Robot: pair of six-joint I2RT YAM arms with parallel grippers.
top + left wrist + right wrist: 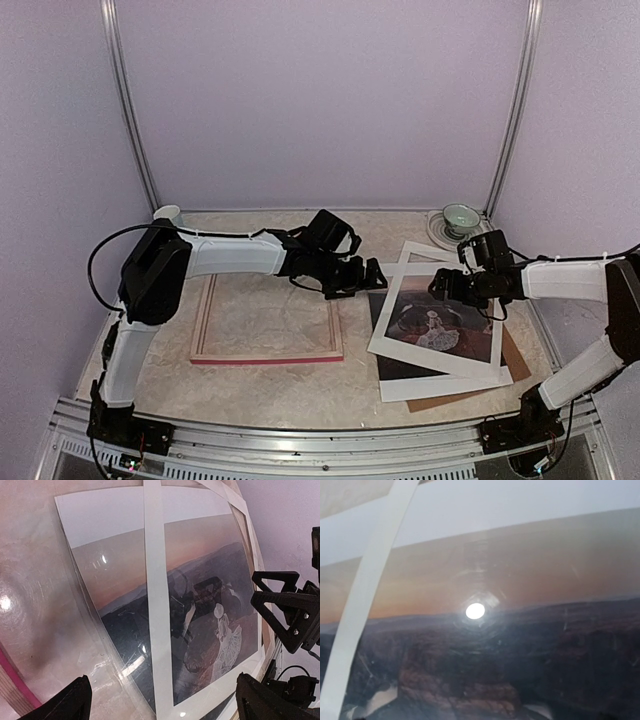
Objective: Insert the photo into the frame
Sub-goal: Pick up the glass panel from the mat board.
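Note:
The photo [437, 326], a dark reddish landscape with a small white figure, lies flat on the table's right half, with a white mat strip [155, 605] lying across it. The frame [266, 320] lies pale wood side up left of centre, its pink edge toward the front. My left gripper [372, 276] hangs open over the photo's left edge; its black fingertips [65, 702] stand wide apart with nothing between them. My right gripper [452, 287] hovers low over the photo's upper part, open and empty. In the right wrist view the photo [520, 580] fills the picture and no fingers show.
A clear glossy sheet [100, 645] covers the photo's left part. The brown backing board [518, 362] pokes out under the photo at the front right. A cup on a saucer [458, 220] stands at the back right corner. The two grippers are close together over the photo.

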